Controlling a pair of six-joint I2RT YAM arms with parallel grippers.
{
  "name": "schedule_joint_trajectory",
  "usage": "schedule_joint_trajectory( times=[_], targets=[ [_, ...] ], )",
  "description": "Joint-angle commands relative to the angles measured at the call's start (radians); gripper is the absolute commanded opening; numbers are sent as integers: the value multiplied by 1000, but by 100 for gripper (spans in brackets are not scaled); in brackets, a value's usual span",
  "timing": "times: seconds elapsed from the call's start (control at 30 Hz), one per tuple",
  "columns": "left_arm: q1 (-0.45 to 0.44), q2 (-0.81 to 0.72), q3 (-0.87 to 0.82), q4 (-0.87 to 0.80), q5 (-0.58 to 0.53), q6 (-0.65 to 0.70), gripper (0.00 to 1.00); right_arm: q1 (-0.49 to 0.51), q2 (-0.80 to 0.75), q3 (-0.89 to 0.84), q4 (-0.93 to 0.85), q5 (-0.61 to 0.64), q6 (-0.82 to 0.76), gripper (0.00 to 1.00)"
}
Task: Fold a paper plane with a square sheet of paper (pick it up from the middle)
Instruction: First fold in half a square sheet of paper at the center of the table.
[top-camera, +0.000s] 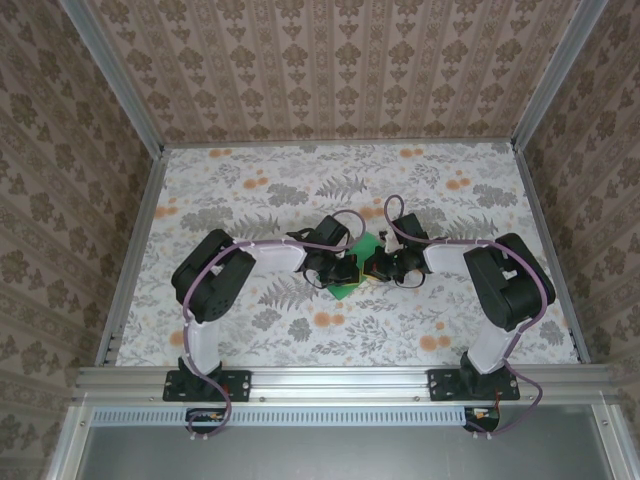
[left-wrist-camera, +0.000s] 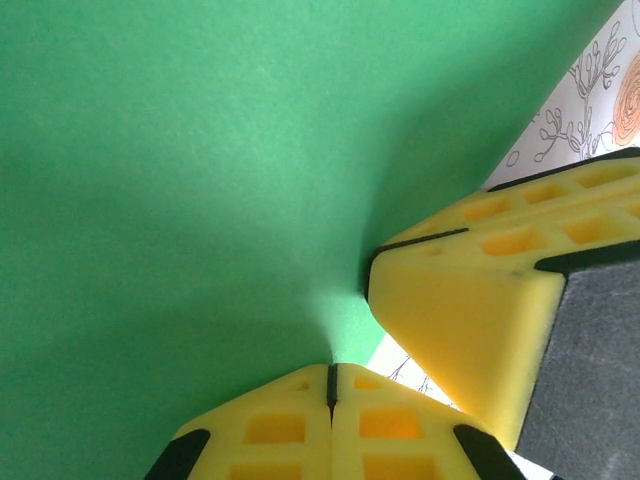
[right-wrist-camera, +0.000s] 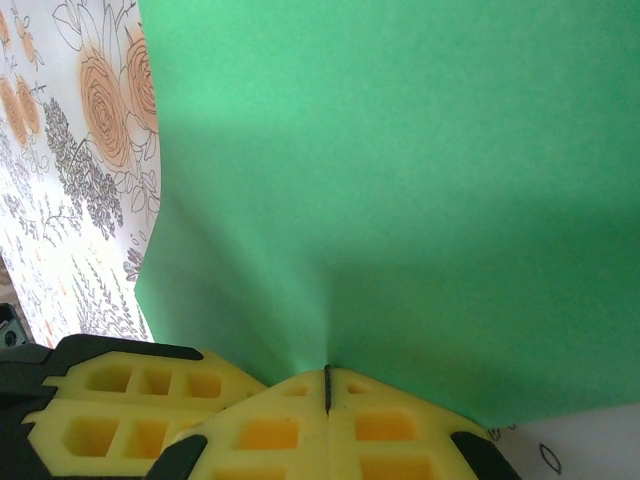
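The square sheet of paper (top-camera: 347, 290) is bright green and sits at the table's middle, between the two arms. My left gripper (top-camera: 352, 270) is shut on it, and in the left wrist view its yellow fingertips (left-wrist-camera: 332, 372) pinch a raised ridge of the sheet (left-wrist-camera: 200, 180). My right gripper (top-camera: 376, 266) meets it tip to tip from the right, also shut, nipping the paper (right-wrist-camera: 400, 180) at its fingertips (right-wrist-camera: 327, 375). Each wrist view shows the other gripper's yellow fingers (left-wrist-camera: 470, 300) (right-wrist-camera: 120, 400) close beside its own. The paper bulges up around both pinches.
The floral cloth (top-camera: 250, 190) covers the table. Patterned walls (top-camera: 340, 70) and aluminium rails (top-camera: 130, 250) close in the back and sides. Both arms are folded inward, elbows out to the left (top-camera: 205, 280) and right (top-camera: 510, 280).
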Motion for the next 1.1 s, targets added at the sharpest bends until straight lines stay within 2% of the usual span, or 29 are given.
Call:
schedule_joint_trajectory(
  times=[0.0,0.47,0.63,0.83,0.93,1.07],
  targets=[
    [-6,5,5,-69,-32,0,3,-4,19,-13,-5,-14,-28,5],
    [-6,15,-9,-141,-64,3,1,-58,42,1,-14,127,-67,5],
    [-6,18,-15,-160,-71,6,0,-132,46,-6,53,107,-39,5],
    [-6,19,-17,-164,-71,11,0,-184,53,32,21,126,-45,5],
    [-6,24,-15,-164,-69,13,0,-191,11,33,17,124,-49,5],
    [-5,29,-9,-163,-67,16,0,-183,-77,-15,88,50,-42,5]
  ],
)
